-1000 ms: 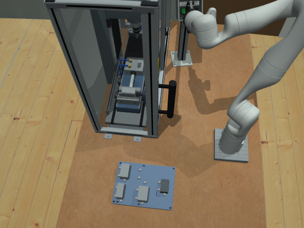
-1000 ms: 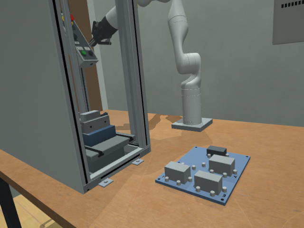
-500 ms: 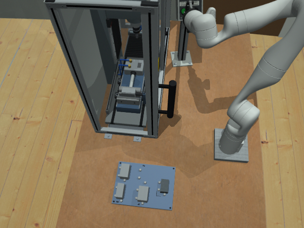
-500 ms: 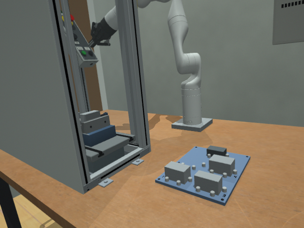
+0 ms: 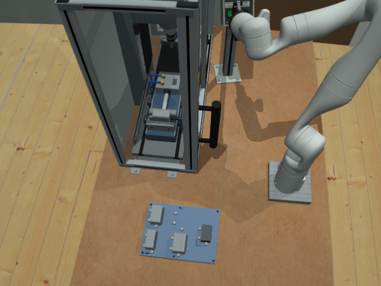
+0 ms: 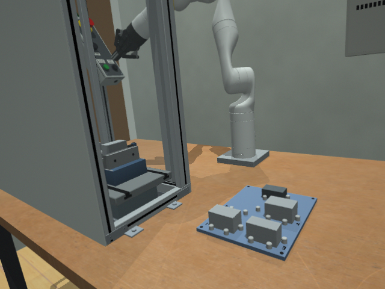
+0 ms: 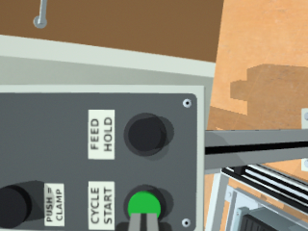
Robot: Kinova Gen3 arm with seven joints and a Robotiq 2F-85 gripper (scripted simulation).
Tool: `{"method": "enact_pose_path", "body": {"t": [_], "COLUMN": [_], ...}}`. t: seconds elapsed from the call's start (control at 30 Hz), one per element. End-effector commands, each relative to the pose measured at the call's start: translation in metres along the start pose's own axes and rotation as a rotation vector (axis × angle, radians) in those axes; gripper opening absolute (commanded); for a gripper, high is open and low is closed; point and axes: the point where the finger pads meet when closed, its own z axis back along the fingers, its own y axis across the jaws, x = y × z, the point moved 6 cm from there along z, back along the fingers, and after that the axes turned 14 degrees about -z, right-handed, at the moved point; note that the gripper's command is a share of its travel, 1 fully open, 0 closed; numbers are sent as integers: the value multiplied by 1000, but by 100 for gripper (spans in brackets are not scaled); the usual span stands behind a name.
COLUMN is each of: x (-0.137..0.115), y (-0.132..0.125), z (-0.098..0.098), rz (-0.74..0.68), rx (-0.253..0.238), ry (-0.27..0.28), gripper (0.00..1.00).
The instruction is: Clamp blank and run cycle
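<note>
Three gray blocks [image 5: 178, 242] [image 6: 263, 230] stand on your plate [image 5: 190, 252] [image 6: 239, 198], another block [image 5: 161, 115] [image 6: 114, 146] sits in the vise [image 5: 161, 126] [image 6: 121, 158], and rightward your empty gripper [image 5: 237, 6] [image 6: 114, 58] [image 7: 143, 222], clenched, points at the green button [image 5: 229, 14] [image 6: 106, 67] [image 7: 143, 204].

Four blanks [image 5: 179, 242] [image 6: 280, 209], apparently; one setting master [image 5: 206, 233] [image 6: 274, 191].

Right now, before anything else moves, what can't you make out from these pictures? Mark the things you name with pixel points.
- Black knob [image 7: 11, 207]: cut off by the wrist view's left edge; whether it is pushed in, I can't tell.
- Closed fingertips: cut off by the wrist view's bottom edge; whether they touch the green button [image 7: 143, 204], I can't tell.
- Amber lamp: whether it is lit, I can't tell; the arm blocks the panel in the top view.
- Two low bars: hidden behind the jaws in the exterior view.
</note>
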Motion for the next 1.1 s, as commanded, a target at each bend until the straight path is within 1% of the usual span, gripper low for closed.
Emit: {"method": "enact_pose_path", "body": {"t": [0.0,0.2,1.07], "x": [0,0,0], "y": [0,0,0], "z": [0,-4,-8], "rz": [0,0,0], "rx": [-1,-1,-1], "ry": [0,0,0], "gripper": [10,10,10]}}
